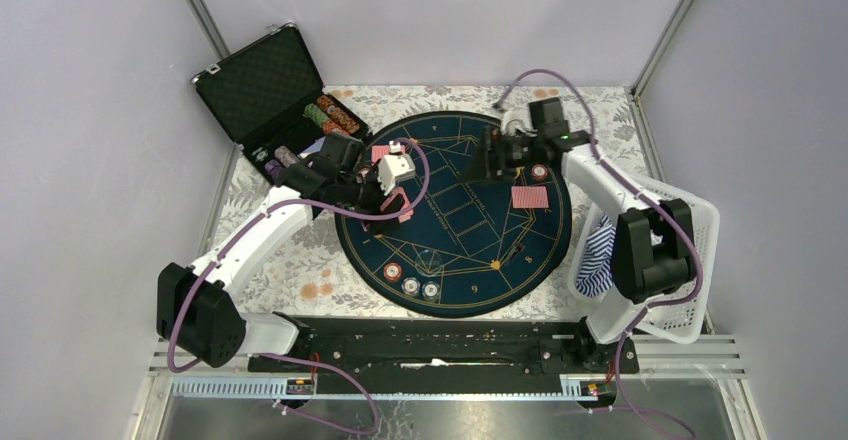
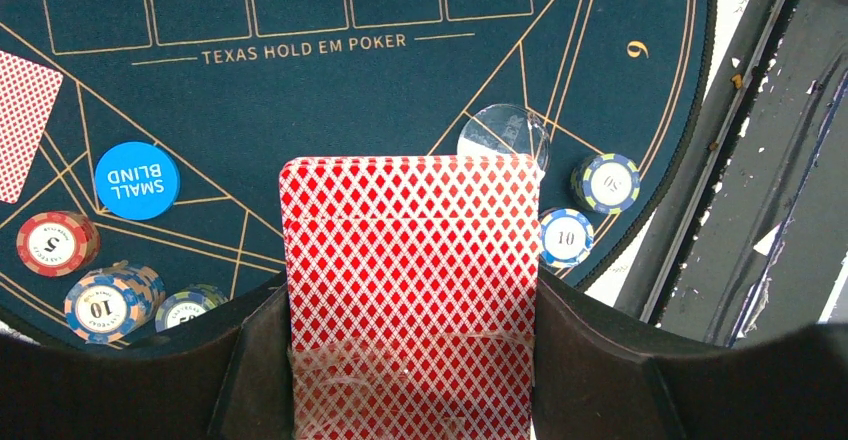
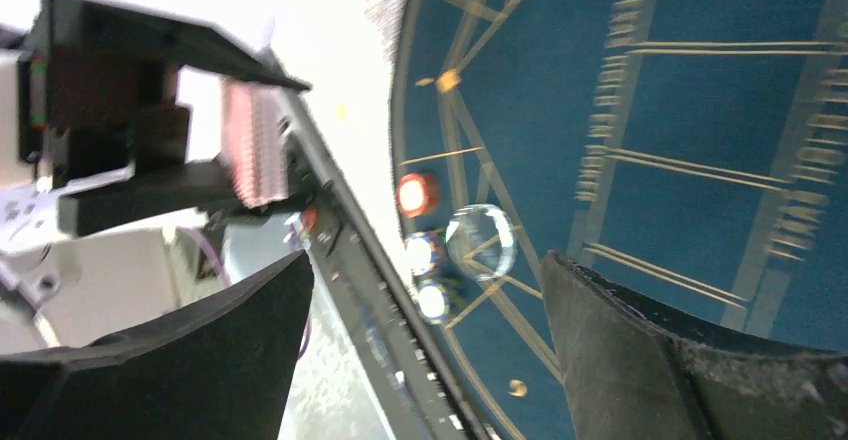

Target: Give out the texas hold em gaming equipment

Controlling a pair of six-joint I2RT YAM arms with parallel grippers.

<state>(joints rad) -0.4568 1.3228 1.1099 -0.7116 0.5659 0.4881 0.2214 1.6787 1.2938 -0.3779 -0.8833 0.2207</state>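
**Deck [image 2: 410,280] in left gripper [image 2: 415,345], right gripper [image 3: 425,270] empty**

The left gripper was clamped on the deck's two long edges. The deck's long axis therefore ran straight out along the fingers, red backs up, with the free end sticking out past the fingertips. In the top view it hung over the left part of the poker mat [image 1: 500,235], free end aimed toward the mat centre.

The right gripper was wide, with nothing between the fingers. It sat over the far-right part of the mat, near a single face-down card [image 1: 530,197] and an orange chip [image 1: 540,172].

Key relation: in the right wrist view the deck showed edge-on, up and left of the fingers and well apart. In the top view the right fingers pointed roughly toward the deck across the mat centre.

Judgement: dealing was mid-way. If the right arm picks the next card, it has to travel to its own left and meet the deck's free short end. The long edges are blocked by the left fingers. The right arm was nearer the far-right seat, and the left arm was nearer the near-left seats.
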